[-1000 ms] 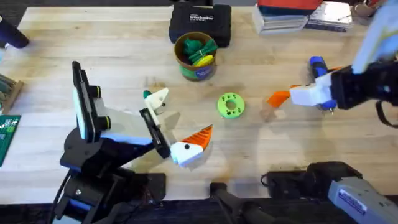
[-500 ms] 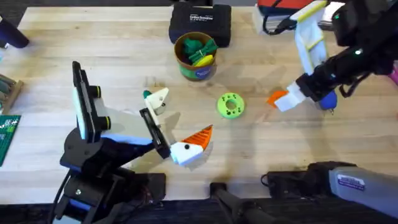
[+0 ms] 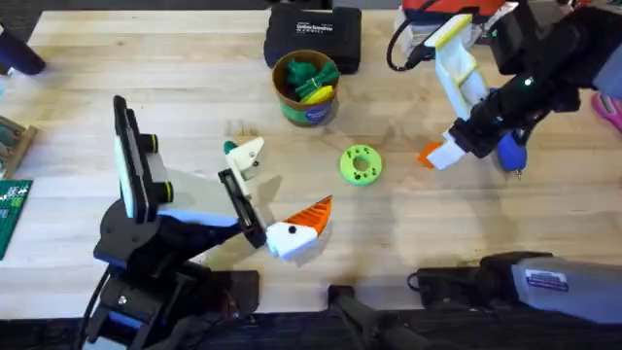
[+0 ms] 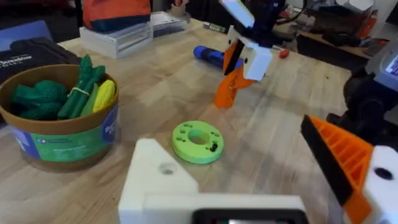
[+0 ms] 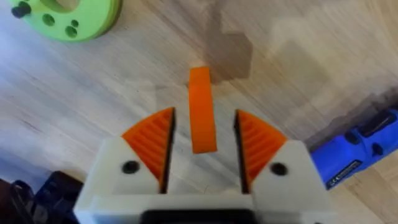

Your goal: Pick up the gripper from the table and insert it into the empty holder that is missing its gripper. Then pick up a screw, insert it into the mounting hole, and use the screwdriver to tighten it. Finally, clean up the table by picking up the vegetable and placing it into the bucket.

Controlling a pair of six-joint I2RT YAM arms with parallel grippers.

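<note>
My right gripper (image 3: 439, 156) is open and points down at the table's right side. Its orange pads (image 5: 152, 144) straddle a narrow orange strip (image 5: 201, 93), with a gap on each side. The blue screwdriver (image 3: 509, 152) lies just to the right of it, also seen as the screwdriver (image 5: 357, 152). My left gripper (image 3: 290, 177) stands wide open near the middle with nothing in it. A small teal vegetable (image 3: 230, 148) lies beside its white fingertip. The bucket (image 3: 306, 89) stands at the back centre with green and yellow items inside.
A bright green ring (image 3: 361, 164) with holes and a small dark pin lies between the grippers. A black case (image 3: 313, 37) sits behind the bucket. Boxes are stacked at the back right, and a green circuit board (image 3: 12, 209) lies at the left edge.
My right arm has swung back and risen, and its wrist has turned so the gripper points down over the orange strip. The left arm, bucket and ring have not moved.
</note>
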